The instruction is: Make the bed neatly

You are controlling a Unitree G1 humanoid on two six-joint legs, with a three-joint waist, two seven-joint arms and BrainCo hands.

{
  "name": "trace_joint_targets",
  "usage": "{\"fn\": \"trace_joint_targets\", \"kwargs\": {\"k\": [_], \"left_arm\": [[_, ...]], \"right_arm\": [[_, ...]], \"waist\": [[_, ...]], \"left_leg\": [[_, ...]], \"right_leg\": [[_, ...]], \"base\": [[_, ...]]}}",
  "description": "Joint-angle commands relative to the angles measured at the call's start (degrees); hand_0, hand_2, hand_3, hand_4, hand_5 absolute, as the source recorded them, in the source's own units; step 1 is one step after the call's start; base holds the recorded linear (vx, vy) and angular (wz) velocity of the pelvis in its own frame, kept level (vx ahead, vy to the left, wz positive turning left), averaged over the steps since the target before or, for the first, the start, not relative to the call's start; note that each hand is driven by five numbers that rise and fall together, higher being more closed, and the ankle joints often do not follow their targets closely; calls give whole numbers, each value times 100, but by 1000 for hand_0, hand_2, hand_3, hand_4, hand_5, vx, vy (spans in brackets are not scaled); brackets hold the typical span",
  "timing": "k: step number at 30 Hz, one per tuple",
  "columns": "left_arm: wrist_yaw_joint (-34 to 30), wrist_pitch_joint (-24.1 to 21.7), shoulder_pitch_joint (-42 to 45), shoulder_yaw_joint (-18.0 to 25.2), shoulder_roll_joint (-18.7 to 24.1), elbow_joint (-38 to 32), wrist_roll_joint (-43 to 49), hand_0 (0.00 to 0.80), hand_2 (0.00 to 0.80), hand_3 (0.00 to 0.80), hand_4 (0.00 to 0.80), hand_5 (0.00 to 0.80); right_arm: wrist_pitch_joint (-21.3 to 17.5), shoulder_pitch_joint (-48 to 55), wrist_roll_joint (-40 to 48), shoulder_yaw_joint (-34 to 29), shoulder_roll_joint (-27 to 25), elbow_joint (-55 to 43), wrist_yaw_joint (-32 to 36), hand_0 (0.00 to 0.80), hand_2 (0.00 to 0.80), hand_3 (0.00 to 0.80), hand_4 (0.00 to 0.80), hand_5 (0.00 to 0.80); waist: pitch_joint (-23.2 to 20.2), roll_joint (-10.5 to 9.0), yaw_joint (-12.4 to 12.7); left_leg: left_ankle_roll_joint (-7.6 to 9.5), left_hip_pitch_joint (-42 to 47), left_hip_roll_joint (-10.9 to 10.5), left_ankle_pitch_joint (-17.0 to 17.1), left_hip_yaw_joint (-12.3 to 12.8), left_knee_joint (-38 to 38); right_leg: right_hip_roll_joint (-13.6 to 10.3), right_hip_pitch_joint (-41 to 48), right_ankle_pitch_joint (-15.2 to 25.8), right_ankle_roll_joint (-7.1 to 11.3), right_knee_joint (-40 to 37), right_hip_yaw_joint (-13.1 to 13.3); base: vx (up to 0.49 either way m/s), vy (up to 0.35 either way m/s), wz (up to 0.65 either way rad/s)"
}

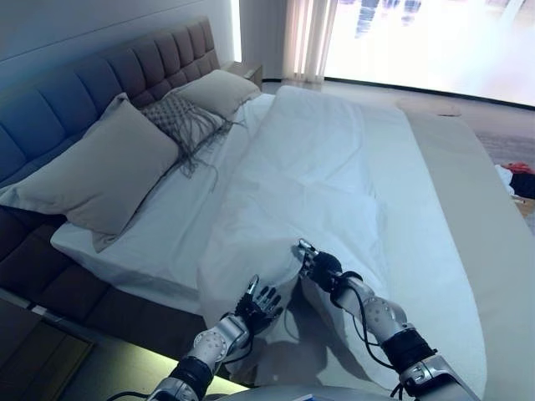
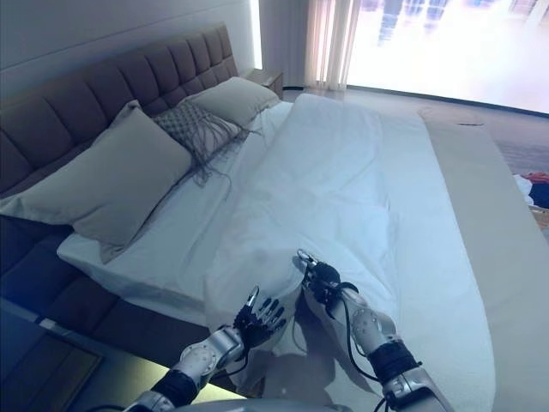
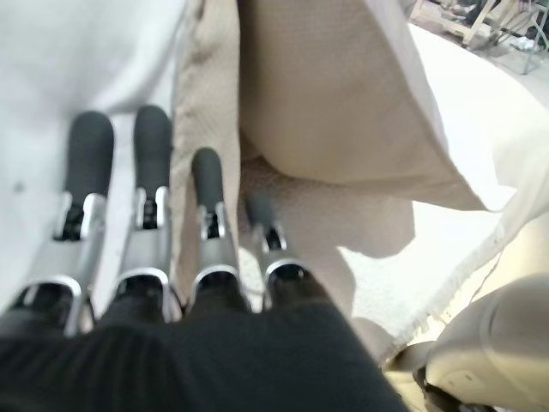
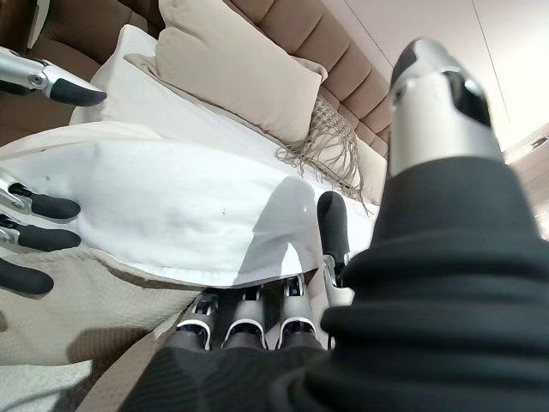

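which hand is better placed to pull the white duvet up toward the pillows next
Right, probably. The right hand already has its fingers tucked under the white duvet's near edge, as its wrist view shows. The left hand is beside that edge, fingers straight and holding nothing.

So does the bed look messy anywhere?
Yes. The white duvet lies bunched in a wrinkled strip down the middle, leaving the sheet bare beside the pillows. Its near end hangs off the edge.

Bright daylight pours through the wide window (image 1: 435,42) at the far side, pale sheer curtains (image 1: 308,38) hanging beside it, beige floor (image 1: 501,125) gleaming.
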Motion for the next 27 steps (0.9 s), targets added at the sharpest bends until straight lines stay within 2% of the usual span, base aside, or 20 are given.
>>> {"fn": "trace_joint_targets", "kwargs": {"k": [1, 7, 12, 18, 20, 27], "left_arm": [[-190, 110, -589, -161, -130, -5, -34, 0, 0, 0, 0, 0], [-25, 209, -635, -513, -339, 36, 2, 0, 0, 0, 0, 0], [234, 86, -1008, -642, -530, 232, 157, 0, 0, 0, 0, 0], [640, -393, -2131, -594, -838, 585, 168, 0, 0, 0, 0, 0], [617, -527, -2513, -458, -898, 758, 204, 0, 0, 0, 0, 0], [679, -855, -3000, -156, -950, 1062, 134, 0, 0, 0, 0, 0]], "right_arm": [[-488, -100, 133, -263, 125, -548, 29, 0, 0, 0, 0, 0], [-606, -197, 131, -167, 236, -801, -59, 0, 0, 0, 0, 0], [-712, -563, 125, -76, 261, -1051, -171, 0, 0, 0, 0, 0], [-784, -1690, 163, -5, 170, -1286, -560, 0, 0, 0, 0, 0], [-670, -2103, 214, -67, 61, -1298, -564, 0, 0, 0, 0, 0], [-589, -2466, 140, -80, -23, -1224, -333, 0, 0, 0, 0, 0]], "waist": [[-158, -65, 92], [-41, -103, 55], [195, -123, 26], [688, -90, -102], [903, -64, -190], [1145, 9, -372]], "left_leg": [[206, -390, 364, 132, -149, 524], [202, -424, 357, 128, -148, 537], [196, -648, 370, 181, -194, 547], [207, -1290, 294, 403, -323, 374], [208, -1462, 250, 488, -339, 324], [202, -1693, 206, 578, -243, 299]], "right_leg": [[-504, -303, 341, 76, 338, -94], [-493, -364, 354, 119, 389, -46], [-462, -561, 417, 160, 401, 6], [-440, -1114, 521, 178, 355, 51], [-444, -1279, 537, 157, 366, 71], [-477, -1529, 559, 123, 390, 136]], "base": [[41, -21, 1], [13, -32, 0], [-85, -72, 1], [-310, 5, 1], [-284, 87, 3], [-107, 65, -1]]}}
